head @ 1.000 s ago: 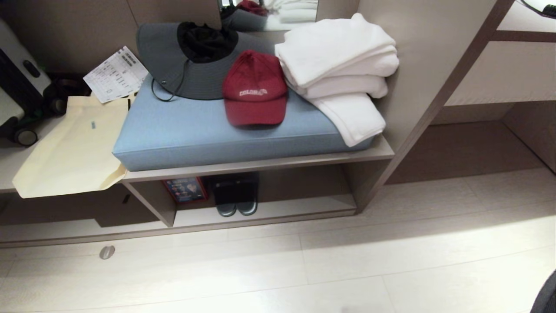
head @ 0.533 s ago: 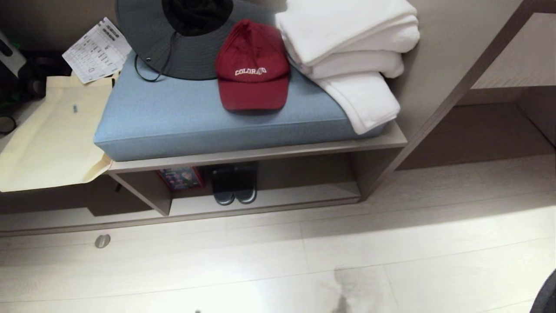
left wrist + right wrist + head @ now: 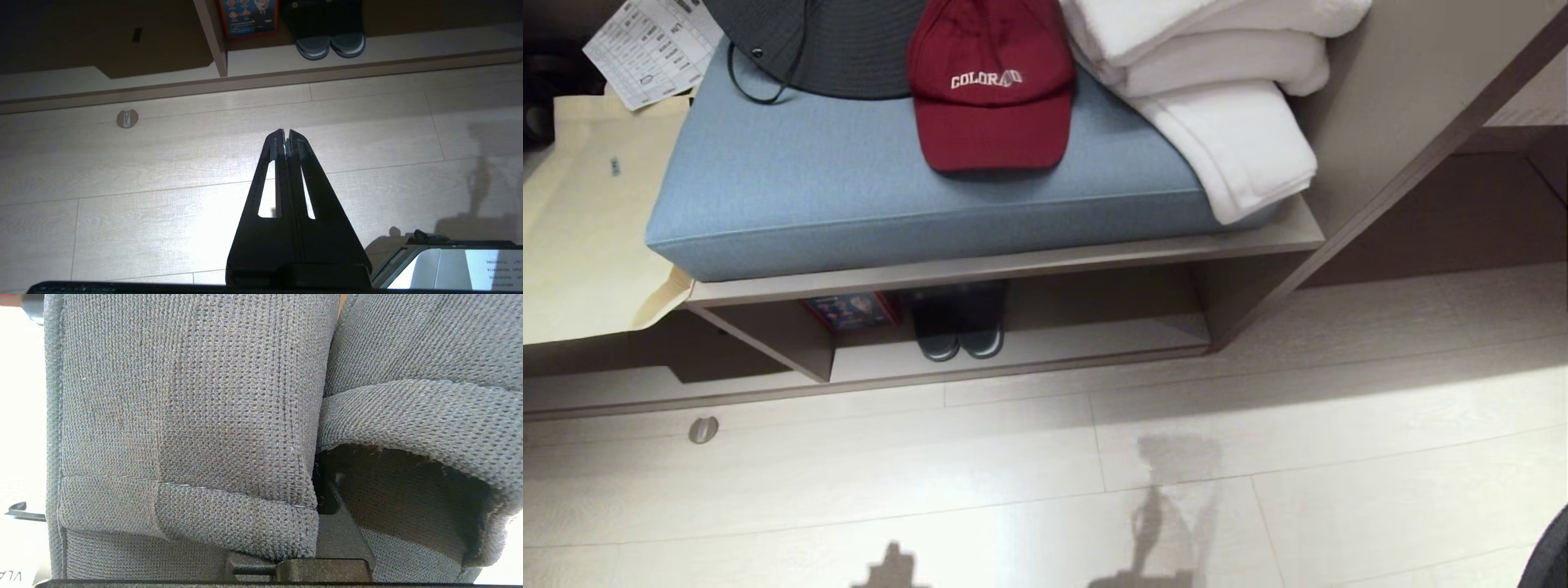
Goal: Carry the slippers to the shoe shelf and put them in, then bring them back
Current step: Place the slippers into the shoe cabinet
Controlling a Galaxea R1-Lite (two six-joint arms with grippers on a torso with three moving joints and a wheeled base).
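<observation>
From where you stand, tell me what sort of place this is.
Probably a hotel room's entry or wardrobe nook. A built-in bench with a blue cushion holds folded white towels and a red cap, and the shoe shelf beneath it holds a dark pair of slippers.

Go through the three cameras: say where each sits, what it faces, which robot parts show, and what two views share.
Head: high, looking down at the shoe shelf; no arm shows.
Left wrist: behind the shut left end effector, facing floor and shelf.
Right wrist: pressed against the slippers held in the right end effector.
Shared: head and left wrist both show the dark slippers.
</observation>
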